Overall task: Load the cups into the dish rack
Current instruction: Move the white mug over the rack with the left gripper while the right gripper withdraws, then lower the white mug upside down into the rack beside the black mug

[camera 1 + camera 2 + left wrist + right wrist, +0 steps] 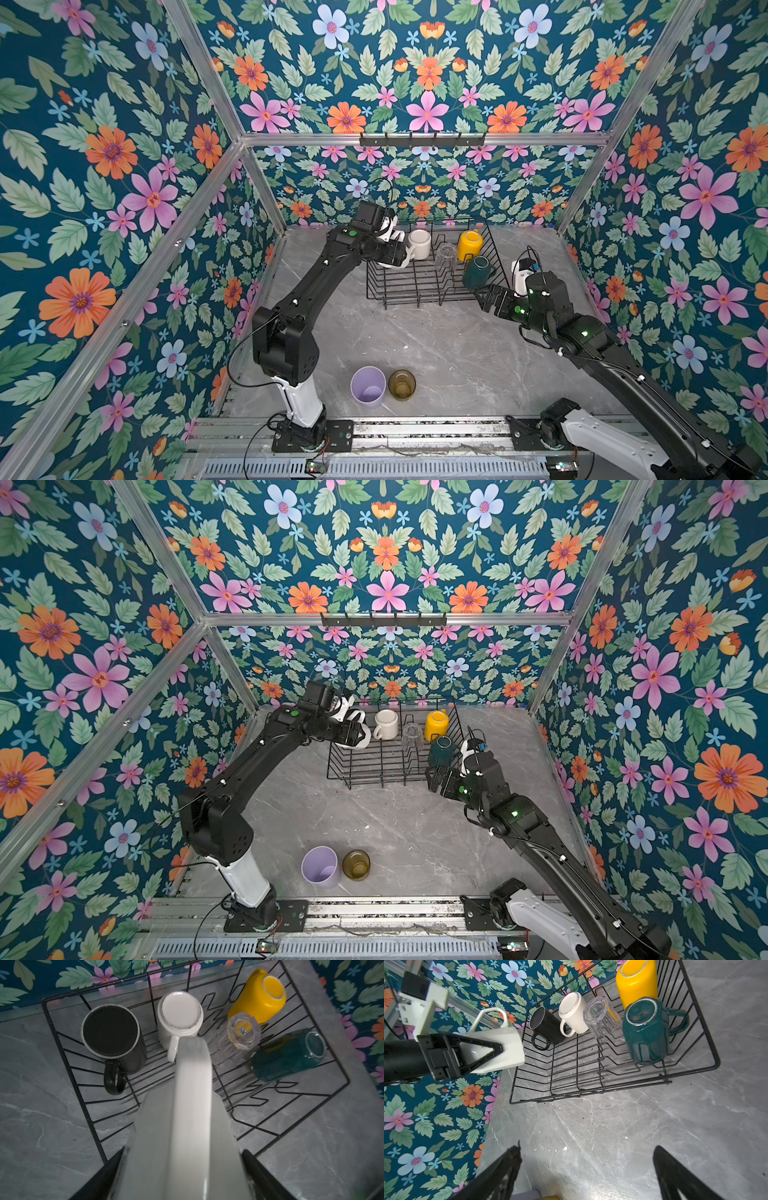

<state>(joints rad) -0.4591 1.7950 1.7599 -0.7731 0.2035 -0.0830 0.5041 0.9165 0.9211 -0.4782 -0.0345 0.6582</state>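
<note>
Over the left side of the dish rack (415, 286), my left gripper (184, 1150) clamps the pale mug (187, 1105) across its body, handle clear of the jaws; looks ceramic: rigid, slick glaze, would chip on wire. My right gripper (586, 1148) gapes wide, empty, near the green mug (478, 272). Lilac tumbler (368, 386) and olive-amber glass (402, 385) stand on the hard grey marble-look table (436, 345); floral walls (124, 166) crowd close.
</note>
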